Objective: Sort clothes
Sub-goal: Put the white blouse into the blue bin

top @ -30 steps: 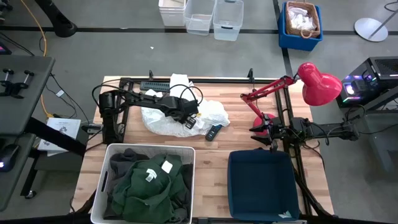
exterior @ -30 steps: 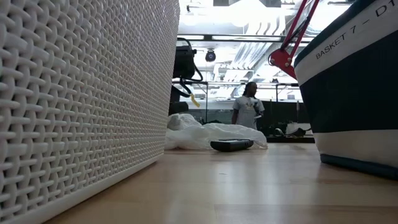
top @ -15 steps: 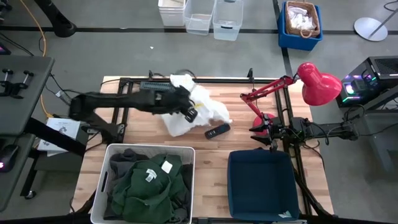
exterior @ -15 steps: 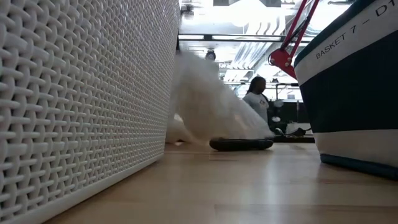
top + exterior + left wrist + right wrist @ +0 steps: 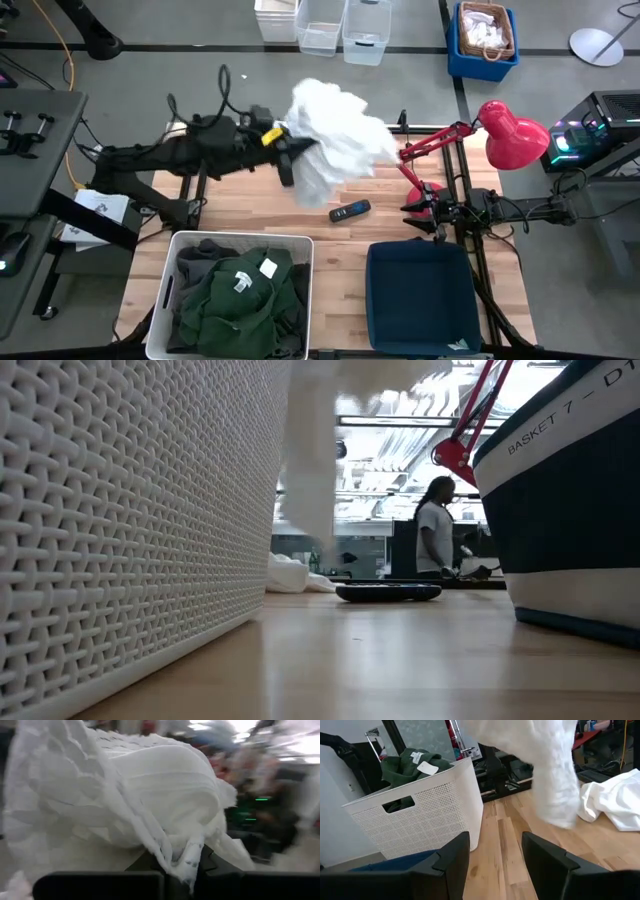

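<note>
My left gripper [image 5: 293, 150] is shut on a white garment [image 5: 338, 140] and holds it high over the table's far middle. The garment also shows in the left wrist view [image 5: 125, 795] and the low view [image 5: 310, 450]. A second white garment [image 5: 615, 805] lies crumpled on the table behind it. The white basket [image 5: 170, 300] holds a dark green garment with a white label [image 5: 240, 295] on top of a dark grey one [image 5: 200, 262]. My right gripper [image 5: 495, 865] is open and empty at the table's right, near the navy basket [image 5: 420, 300]. My left gripper pinches a bunched fold of the white garment [image 5: 187, 860] between its two fingers; how many layers I cannot tell. The fingers come level from the table's left. The garment billows and hangs beside and below the fingers, lifted clear of the table.
A black remote-like object [image 5: 350, 211] lies on the table between the baskets and the garment. A red desk lamp [image 5: 510, 135] stands at the far right. Clear bins [image 5: 340, 25] and a blue crate [image 5: 483, 35] stand on the floor beyond. A person [image 5: 437, 535] stands in the room.
My left gripper has risen with the white garment. The garment has gone from lying crumpled on the table to hanging clear of it. The second white garment has stayed on the table.
</note>
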Action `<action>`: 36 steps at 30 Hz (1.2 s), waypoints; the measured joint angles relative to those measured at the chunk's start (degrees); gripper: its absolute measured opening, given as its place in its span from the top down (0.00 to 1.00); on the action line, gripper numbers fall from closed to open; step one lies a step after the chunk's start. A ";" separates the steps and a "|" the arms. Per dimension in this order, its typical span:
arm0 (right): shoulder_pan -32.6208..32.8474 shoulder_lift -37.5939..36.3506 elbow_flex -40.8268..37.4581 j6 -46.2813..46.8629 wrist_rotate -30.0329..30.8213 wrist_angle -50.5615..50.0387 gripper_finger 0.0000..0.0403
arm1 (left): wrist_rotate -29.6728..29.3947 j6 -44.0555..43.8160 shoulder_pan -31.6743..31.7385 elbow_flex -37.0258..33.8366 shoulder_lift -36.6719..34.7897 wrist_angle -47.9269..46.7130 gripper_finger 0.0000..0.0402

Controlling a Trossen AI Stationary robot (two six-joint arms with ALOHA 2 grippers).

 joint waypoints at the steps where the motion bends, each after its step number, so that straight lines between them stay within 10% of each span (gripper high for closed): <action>1: 0.00 -0.02 0.00 0.00 0.00 0.00 0.56 | 1.64 0.77 -1.03 1.13 1.22 2.20 0.96; 16: 0.01 0.00 0.00 0.00 0.00 0.01 0.56 | 39.93 1.62 -10.40 27.25 27.45 34.34 0.96; 36: 0.00 0.00 0.00 0.00 0.00 0.01 0.56 | 39.26 -13.44 -6.18 39.15 47.42 44.56 0.96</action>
